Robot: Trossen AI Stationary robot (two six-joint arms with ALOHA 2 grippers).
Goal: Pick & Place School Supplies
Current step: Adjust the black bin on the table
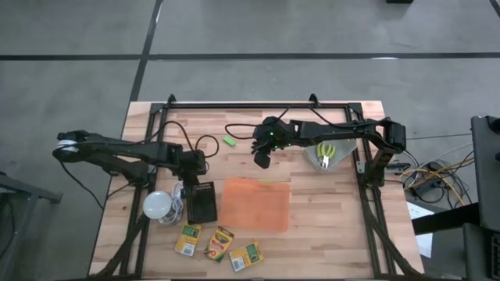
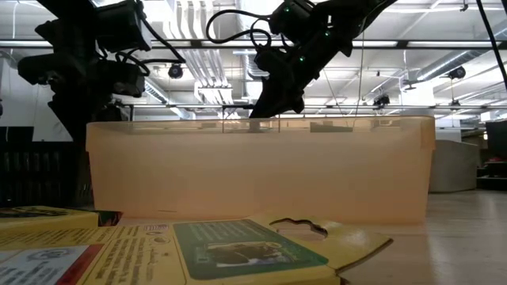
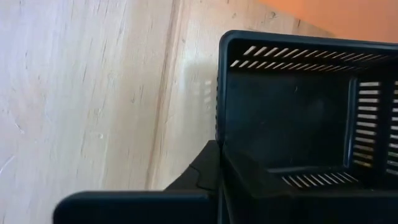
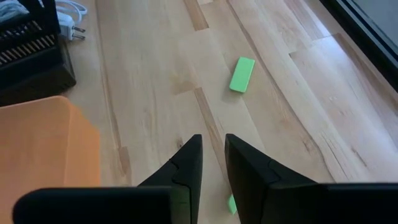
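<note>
Found the right gripper (image 1: 262, 157) raised above bare wood near the middle of the table (image 1: 336, 218), just behind the far edge of the orange tray (image 1: 256, 204). Saw its jaws parted only by a narrow slit in the right wrist view, with plain wood showing through the gap and nothing held between them (image 4: 213, 168). Noted a sliver of green (image 4: 231, 203) beside one finger there, too hidden to identify. Spotted one green block (image 1: 230, 141) lying flat on the wood to the left of that gripper, apart from it and outside the tray (image 4: 242, 74). Counted three crayon boxes (image 1: 188, 240) (image 1: 219, 243) (image 1: 246, 255) in a loose row along the near edge, just in front of the tray, the nearest filling the low view's foreground (image 2: 238, 249). Located the yellow-handled scissor tools (image 1: 326, 154) on the right side, under the right arm and well apart from the tray. Placed the left gripper (image 1: 196, 184) down at the black basket (image 1: 202, 203), just left of the tray and beside the white bulb (image 1: 158, 204); its jaws were shut on the basket wall (image 3: 292, 118).
</note>
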